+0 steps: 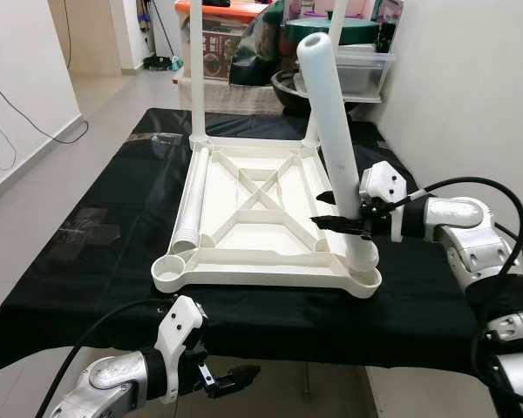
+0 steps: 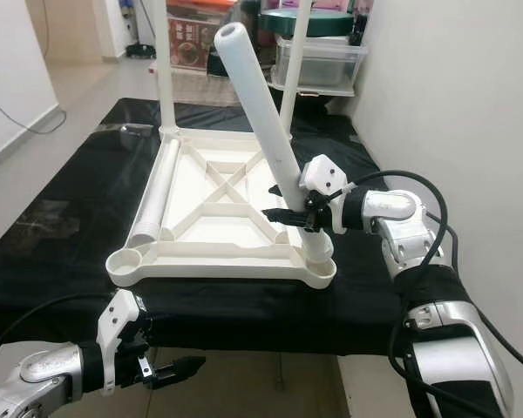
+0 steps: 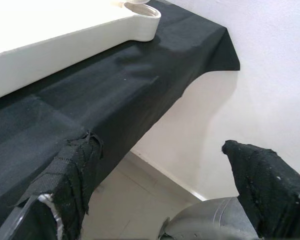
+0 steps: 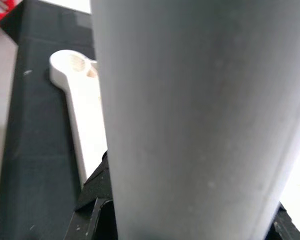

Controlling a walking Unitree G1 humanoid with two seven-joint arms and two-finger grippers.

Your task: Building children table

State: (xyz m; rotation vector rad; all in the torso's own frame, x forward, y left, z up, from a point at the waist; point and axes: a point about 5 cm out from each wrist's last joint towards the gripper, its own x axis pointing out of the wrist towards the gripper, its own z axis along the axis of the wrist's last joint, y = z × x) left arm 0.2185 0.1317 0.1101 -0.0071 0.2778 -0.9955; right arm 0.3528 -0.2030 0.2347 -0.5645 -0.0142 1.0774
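Observation:
A white plastic tabletop (image 1: 257, 261) lies upside down on the black-clothed table (image 1: 87, 261). Two white legs (image 1: 194, 70) stand upright in its far corners. A third leg (image 1: 192, 200) lies loose along the inside of the left rim. The fourth leg (image 1: 336, 131) leans in the near right corner socket, tilted back and to the left. My right gripper (image 1: 329, 223) is shut on it low down, and the leg (image 4: 190, 125) is seen close up in the right wrist view. My left gripper (image 1: 235, 379) hangs open just past the table's front edge, holding nothing.
A white wall runs close along the right side. Storage boxes and a dark bowl (image 1: 292, 87) stand behind the table. There is tiled floor on the left, with cables by the wall. The near left corner socket (image 1: 170, 266) holds no leg.

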